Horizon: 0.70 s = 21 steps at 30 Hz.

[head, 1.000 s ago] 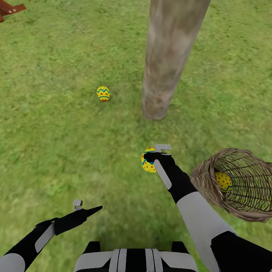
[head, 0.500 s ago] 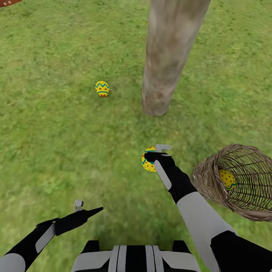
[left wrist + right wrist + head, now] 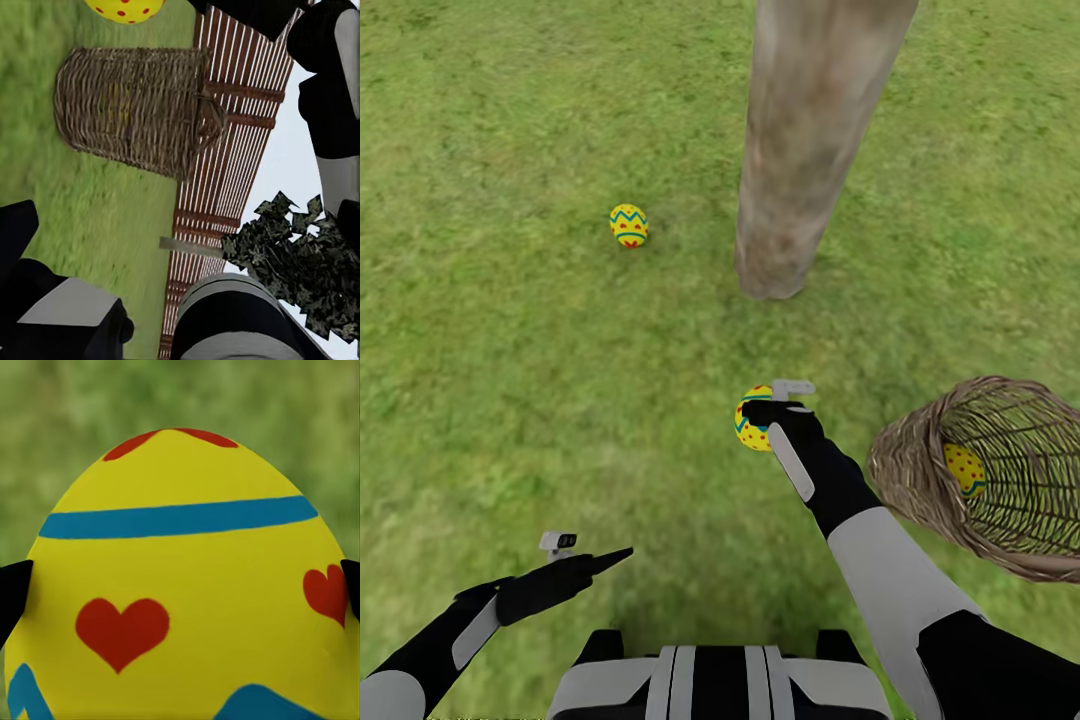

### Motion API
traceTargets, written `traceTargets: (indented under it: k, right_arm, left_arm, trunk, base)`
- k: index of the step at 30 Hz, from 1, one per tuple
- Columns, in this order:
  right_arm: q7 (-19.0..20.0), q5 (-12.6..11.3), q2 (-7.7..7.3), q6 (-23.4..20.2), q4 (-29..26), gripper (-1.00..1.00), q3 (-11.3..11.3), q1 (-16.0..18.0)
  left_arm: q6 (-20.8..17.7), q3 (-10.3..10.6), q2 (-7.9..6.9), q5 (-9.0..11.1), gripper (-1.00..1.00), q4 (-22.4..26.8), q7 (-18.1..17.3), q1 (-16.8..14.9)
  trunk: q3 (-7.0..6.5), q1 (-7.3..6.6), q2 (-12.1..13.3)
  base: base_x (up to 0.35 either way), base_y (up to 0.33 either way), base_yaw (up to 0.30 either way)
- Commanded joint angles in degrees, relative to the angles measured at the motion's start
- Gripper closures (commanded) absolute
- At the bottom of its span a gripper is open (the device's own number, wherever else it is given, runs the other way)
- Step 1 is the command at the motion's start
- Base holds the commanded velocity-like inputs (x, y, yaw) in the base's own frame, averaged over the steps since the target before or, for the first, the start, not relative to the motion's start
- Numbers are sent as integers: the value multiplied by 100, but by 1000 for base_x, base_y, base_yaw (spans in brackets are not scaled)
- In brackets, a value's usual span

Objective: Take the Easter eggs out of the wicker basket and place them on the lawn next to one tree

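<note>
The right gripper [image 3: 772,402] pinches a small yellow egg with red dots [image 3: 753,421] above the green lawn [image 3: 510,380], near the grey-brown tree trunk [image 3: 800,160].

The left gripper [image 3: 585,552] hangs apart, its state unclear.

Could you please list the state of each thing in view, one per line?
Egg by the tree: lying on the lawn, left of the trunk.
Egg in the right gripper: gripped between the fingers, above the grass.
Egg in the wicker basket: inside.
Wicker basket: standing upright.
Tree: upright.
Left gripper: empty.
</note>
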State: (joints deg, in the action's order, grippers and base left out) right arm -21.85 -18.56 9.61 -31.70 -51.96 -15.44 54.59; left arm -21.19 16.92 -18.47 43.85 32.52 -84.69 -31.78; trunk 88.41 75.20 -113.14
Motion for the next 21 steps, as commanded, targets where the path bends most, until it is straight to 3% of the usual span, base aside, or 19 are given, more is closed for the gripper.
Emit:
traceTargets:
  k: [1, 13, 21]
  right_arm:
    - [-56, -60, -3, -11, 2, 100, -19, 6]
    - [-57, -56, -38, 145, -7, 100, -21, 6]
    - [-65, -60, -34, 166, -15, 100, -29, 7]
  left_arm:
    - [-60, 39, -8, 45, -100, 3, -20, -4]
    - [-69, 31, -75, 50, -100, 0, -180, -4]
    - [-79, -16, -92, 54, -100, -1, -180, -4]
  trunk:
    - [30, 21, -41]
    - [357, 285, -523]
    - [495, 395, -723]
  base:
    - [0, 0, 0]
    - [0, 0, 0]
    - [0, 0, 0]
